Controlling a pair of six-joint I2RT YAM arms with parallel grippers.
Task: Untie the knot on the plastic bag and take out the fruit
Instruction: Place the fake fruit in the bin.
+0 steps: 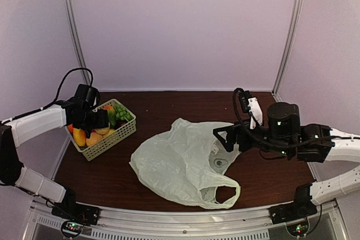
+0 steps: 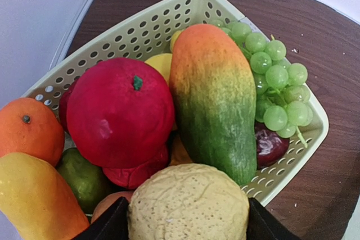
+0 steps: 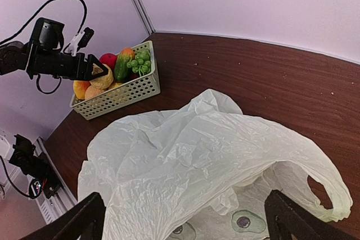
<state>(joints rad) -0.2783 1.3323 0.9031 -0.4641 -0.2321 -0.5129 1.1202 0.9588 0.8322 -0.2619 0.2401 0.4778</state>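
Progress looks near its start. On the left, my left gripper (image 1: 100,121) is clamped on a tan round fruit (image 2: 188,198) just above the basket (image 2: 140,32), which is heaped with other pieces. In the middle, the plastic bag (image 1: 174,164) lies flat and seemingly empty, its handles (image 1: 223,193) loose, no knot visible. My right gripper (image 3: 184,214) hangs spread wide over it, holding nothing.

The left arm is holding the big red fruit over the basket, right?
No. The left gripper holds the pale bumpy fruit, not the red fruit, which lies in the basket below. It is over the basket, though. The left wrist view shows this.
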